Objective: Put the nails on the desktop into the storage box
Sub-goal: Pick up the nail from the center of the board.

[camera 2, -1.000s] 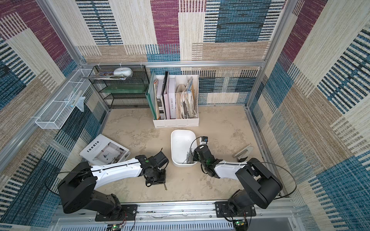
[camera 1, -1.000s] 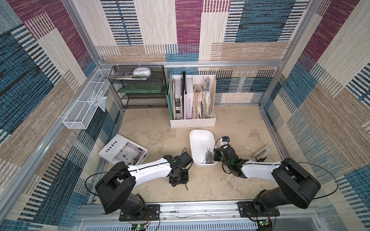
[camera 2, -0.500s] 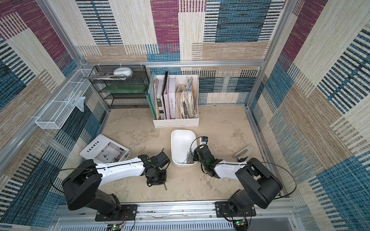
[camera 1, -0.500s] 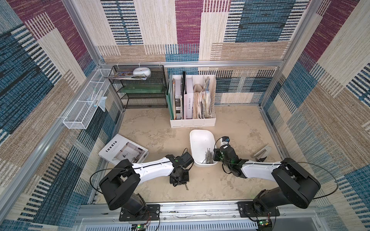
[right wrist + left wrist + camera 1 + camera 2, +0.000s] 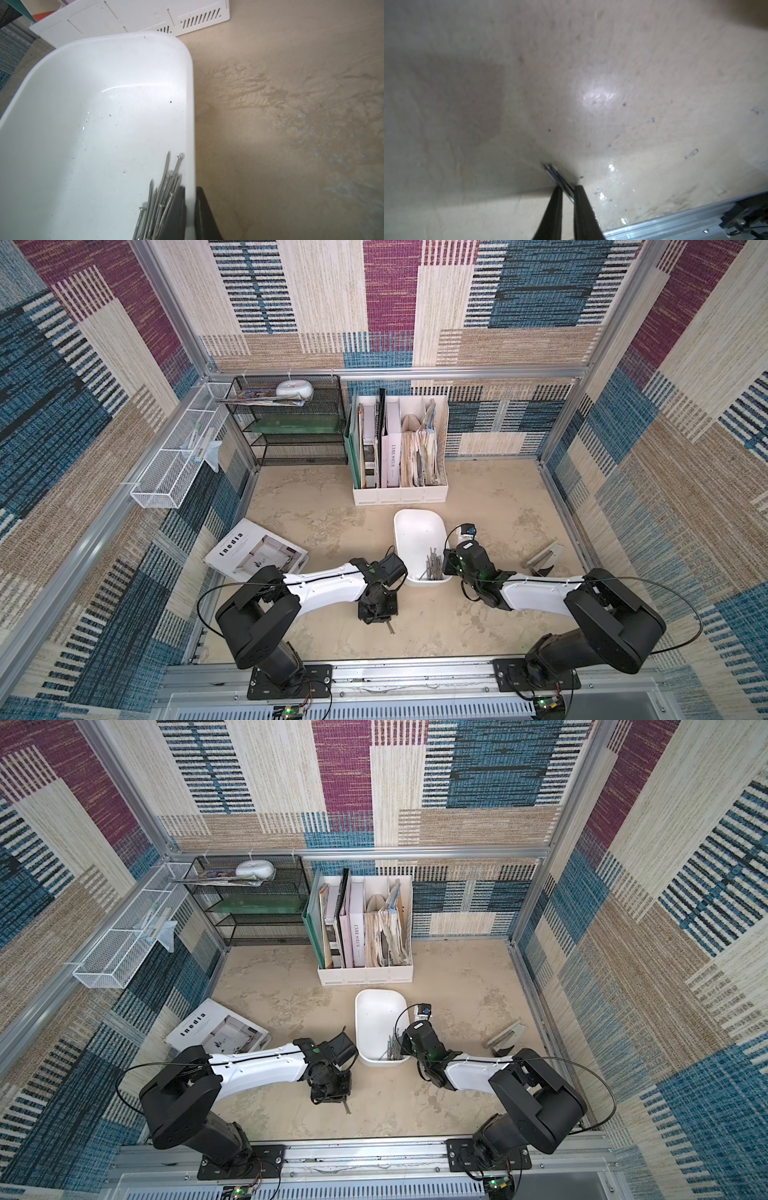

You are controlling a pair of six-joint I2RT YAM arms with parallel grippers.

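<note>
– Nails [image 5: 162, 197] first: where are they?

– Most lie heaped in the storage box [image 5: 417, 533], crowded against its near wall on the right arm's side. Two nails [image 5: 558, 178] are down at the tabletop [image 5: 332, 510] in front of the box, under the left gripper [image 5: 568, 190].

– Does that gripper have them?

– Yes. In the left wrist view its fingers are drawn together on the thin shafts (there may be a third, too blurred to count). They are pinched crosswise near one end, so the rest pokes out ahead with the tips at the surface. I cannot tell whether they are lifted clear yet.

– Why so low?

– I judge that something this thin on a hard top can only be caught with the fingertips right at the surface.

– And the right gripper [image 5: 188, 191]?

– Clamped on the box's side wall, one finger inside beside the heap and one outside. I read that as a brace, since a light tub could skid when metal drops in (whether it is also tipped, I cannot say).

– What does the next move call for?

– A short carry over the low rim, then a release above the bare floor of the box. The risk is a shaft swivelling or slipping out of so narrow a pinch. The stapler [image 5: 544, 558] off to the right is no part of this.
</note>
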